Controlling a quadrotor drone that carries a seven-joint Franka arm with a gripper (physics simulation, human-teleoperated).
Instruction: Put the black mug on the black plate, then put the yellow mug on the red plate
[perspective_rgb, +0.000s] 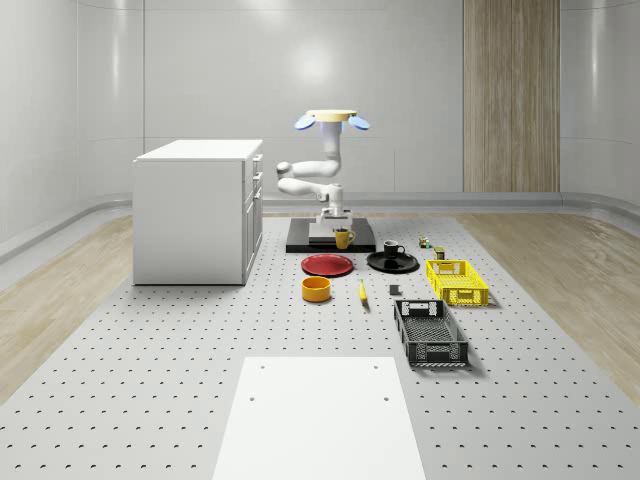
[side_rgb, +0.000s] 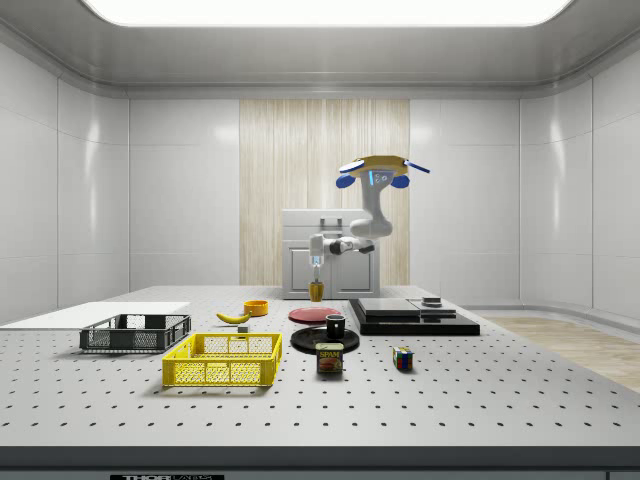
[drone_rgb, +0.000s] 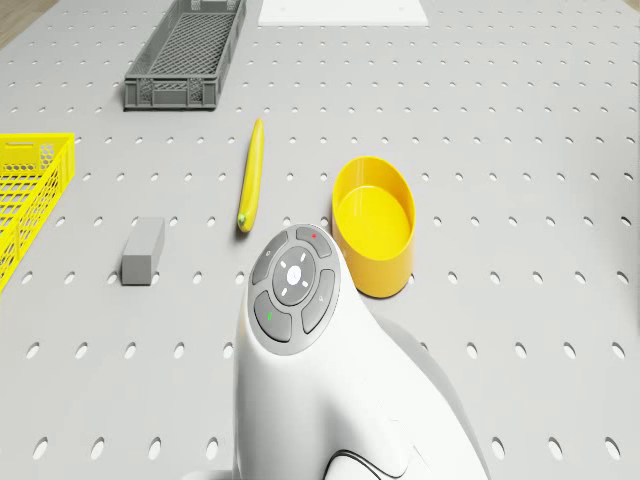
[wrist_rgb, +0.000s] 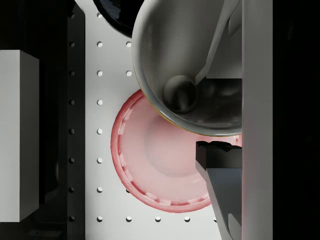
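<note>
The yellow mug (perspective_rgb: 344, 238) hangs in the air, with my gripper (perspective_rgb: 335, 226) shut on its rim. In the side view the yellow mug (side_rgb: 317, 290) is a little above the red plate (side_rgb: 313, 314). The wrist view looks down into the mug (wrist_rgb: 185, 75); one finger (wrist_rgb: 222, 175) is outside its wall, and the red plate (wrist_rgb: 155, 160) lies below, partly under the mug. The black mug (perspective_rgb: 393, 249) stands on the black plate (perspective_rgb: 380, 264), to the right of the red plate (perspective_rgb: 328, 265) in the whole-scene view. The drone (perspective_rgb: 331, 119) hovers high over the black slab.
A black slab (perspective_rgb: 300, 243) lies behind the plates and a white cabinet (perspective_rgb: 195, 210) stands to their left. Nearer the front are a yellow bowl (drone_rgb: 375, 225), a banana (drone_rgb: 250, 175), a grey block (drone_rgb: 143, 250), a yellow basket (perspective_rgb: 457, 282) and a dark crate (perspective_rgb: 430, 333).
</note>
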